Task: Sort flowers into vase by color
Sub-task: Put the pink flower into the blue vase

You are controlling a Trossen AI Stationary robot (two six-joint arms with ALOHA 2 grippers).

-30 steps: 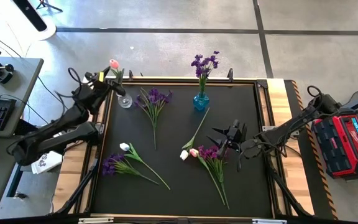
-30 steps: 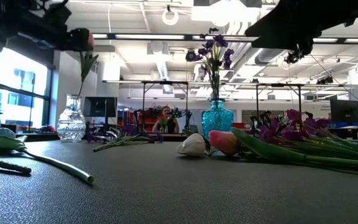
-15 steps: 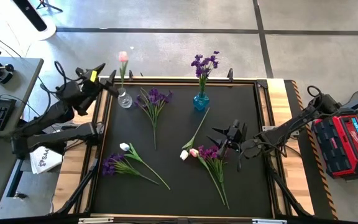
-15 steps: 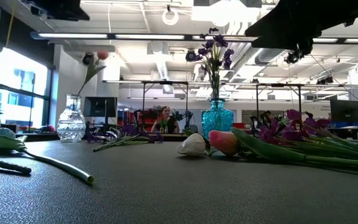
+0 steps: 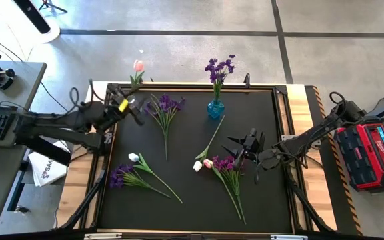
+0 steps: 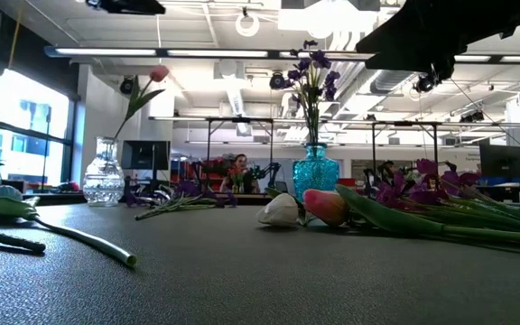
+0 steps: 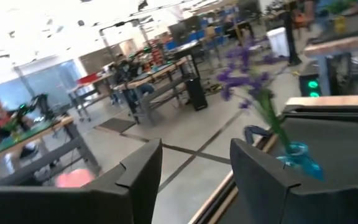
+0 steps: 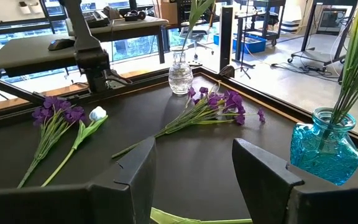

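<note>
Pink tulip (image 5: 138, 65) stands in the clear vase (image 6: 104, 171); your left gripper (image 5: 131, 110) shows open, empty jaws. Lift clear without brushing it; right gripper (image 5: 243, 148) waits, jaws apart.

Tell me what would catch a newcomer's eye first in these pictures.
Two vases at the far edge of the black mat: a clear vase holding one pink tulip, and a blue vase with a purple bunch. More flowers lie loose on the mat, some right under the right pincer.
</note>
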